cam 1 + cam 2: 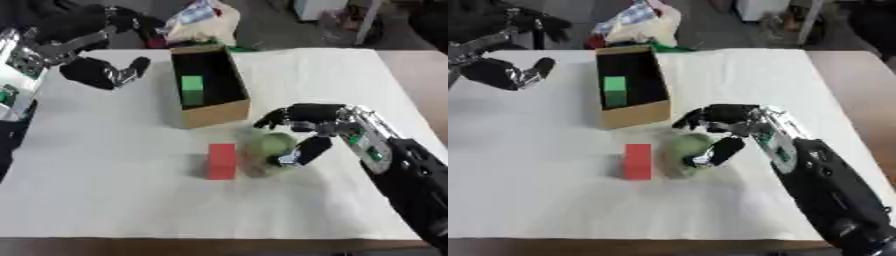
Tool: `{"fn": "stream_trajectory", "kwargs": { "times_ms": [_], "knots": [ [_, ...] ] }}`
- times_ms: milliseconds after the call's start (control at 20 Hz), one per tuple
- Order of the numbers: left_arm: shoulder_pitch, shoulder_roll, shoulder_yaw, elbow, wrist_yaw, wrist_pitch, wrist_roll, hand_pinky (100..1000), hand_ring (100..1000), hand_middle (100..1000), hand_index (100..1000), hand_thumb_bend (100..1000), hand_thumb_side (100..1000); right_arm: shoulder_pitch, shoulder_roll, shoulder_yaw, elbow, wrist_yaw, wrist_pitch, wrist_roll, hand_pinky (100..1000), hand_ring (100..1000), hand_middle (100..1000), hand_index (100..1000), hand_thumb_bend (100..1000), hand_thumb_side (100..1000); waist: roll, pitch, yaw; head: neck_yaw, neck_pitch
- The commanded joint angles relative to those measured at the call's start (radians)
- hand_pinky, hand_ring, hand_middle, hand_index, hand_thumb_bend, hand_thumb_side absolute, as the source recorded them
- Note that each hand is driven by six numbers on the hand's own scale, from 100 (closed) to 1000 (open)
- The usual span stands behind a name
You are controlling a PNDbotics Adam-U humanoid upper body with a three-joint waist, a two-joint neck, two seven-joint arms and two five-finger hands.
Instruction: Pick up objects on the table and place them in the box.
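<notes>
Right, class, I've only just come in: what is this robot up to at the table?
The right robot hand is open around a pale green round object on the white table, just in front of the open cardboard box. A green block already lies in the box. A red block stands on the table beside the round object, not yet picked up. The left robot hand hangs idle near the far left.
</notes>
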Motion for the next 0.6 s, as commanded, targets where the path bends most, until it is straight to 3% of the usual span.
{"fn": "stream_trajectory", "kwargs": {
  "times_ms": [50,350,600],
  "knots": [
    [-0.011,0.025,0.014,-0.012,0.005,-0.095,-0.102,773,702,717,974,100,710,-0.019,-0.012,-0.002,-0.008,0.023,-0.105,0.096,826,770,694,862,234,663,0.002,-0.017,0.0,-0.002,-0.007],
    [-0.005,0.027,0.019,-0.013,0.01,-0.09,-0.106,772,701,716,975,100,707,-0.019,-0.031,-0.026,-0.04,0.036,-0.104,0.0,782,650,414,613,100,542,0.002,-0.017,-0.001,0.0,-0.008],
    [0.001,0.029,0.021,-0.02,0.035,-0.088,-0.114,769,698,714,975,100,711,-0.045,-0.05,-0.068,-0.073,0.033,-0.074,-0.098,763,598,329,537,100,504,0.003,-0.019,0.002,0.002,-0.008]
  ]
}}
